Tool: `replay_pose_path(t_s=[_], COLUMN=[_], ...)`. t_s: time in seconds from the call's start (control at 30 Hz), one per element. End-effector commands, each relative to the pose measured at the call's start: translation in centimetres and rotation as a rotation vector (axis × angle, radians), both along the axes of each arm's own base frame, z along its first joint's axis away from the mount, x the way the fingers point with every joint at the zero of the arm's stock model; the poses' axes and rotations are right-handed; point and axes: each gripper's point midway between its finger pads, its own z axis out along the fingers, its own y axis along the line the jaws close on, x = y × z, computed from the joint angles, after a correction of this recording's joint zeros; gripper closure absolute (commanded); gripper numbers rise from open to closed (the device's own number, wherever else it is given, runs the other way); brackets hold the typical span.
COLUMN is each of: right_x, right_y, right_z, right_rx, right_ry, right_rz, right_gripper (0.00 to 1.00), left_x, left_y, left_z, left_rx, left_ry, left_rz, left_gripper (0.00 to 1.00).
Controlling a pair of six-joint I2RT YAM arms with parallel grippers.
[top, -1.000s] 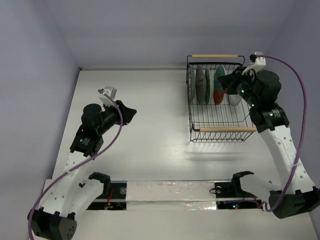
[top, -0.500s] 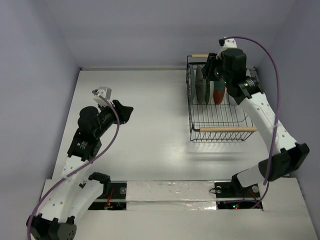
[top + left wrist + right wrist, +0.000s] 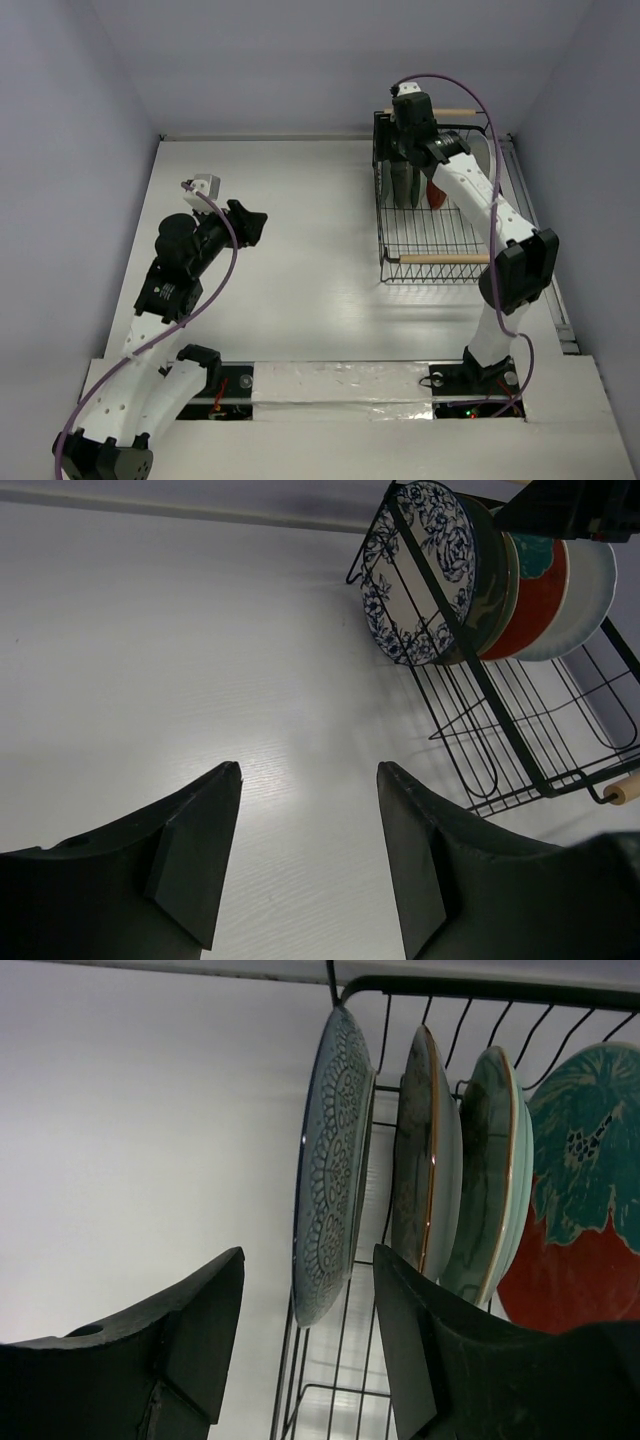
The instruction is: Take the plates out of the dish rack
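The dish rack (image 3: 384,232), a black wire basket with wooden handles, stands at the back right with several plates upright in it. In the right wrist view the blue-patterned plate (image 3: 330,1160) comes first, then a greenish plate (image 3: 425,1150), a pale green one (image 3: 490,1180) and the teal-and-red plate (image 3: 585,1210). My right gripper (image 3: 309,1250) (image 3: 402,158) hangs open over the rack's left end. The blue plate's rim shows between its fingers, with no contact visible. My left gripper (image 3: 308,770) (image 3: 255,222) is open and empty above the bare table, left of the rack (image 3: 480,680).
The white table (image 3: 300,200) stretches between the left gripper and the rack. Grey walls close in the back and both sides. The right arm's purple cable (image 3: 470,95) arcs over the rack's far handle (image 3: 455,111).
The right arm swung from the rack's right side to over its left end. Both grippers are open. The left arm barely shifted.
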Motion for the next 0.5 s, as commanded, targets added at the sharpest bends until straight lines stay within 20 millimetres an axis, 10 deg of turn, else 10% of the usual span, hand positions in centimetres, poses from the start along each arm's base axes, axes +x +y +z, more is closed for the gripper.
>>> replay_pose_path(t_s=[0.0,0.47], right_x=[0.8,3.8], right_y=[-0.4,-0.9], right_z=[1.8,-2.4], right_rx=[-0.031,-0.179], right_ry=[-0.042,0.004], right_rz=[-0.036,-0.176], right_gripper=[0.41,0.51], left_x=[0.0,-0.4], left_y=[0.1,0.0], left_z=[0.7,0.9], left_rx=[0.001,-0.006], left_ry=[-0.039,-0.046], left_rz=[0.002,-0.010], left_gripper=[0.46,0.41])
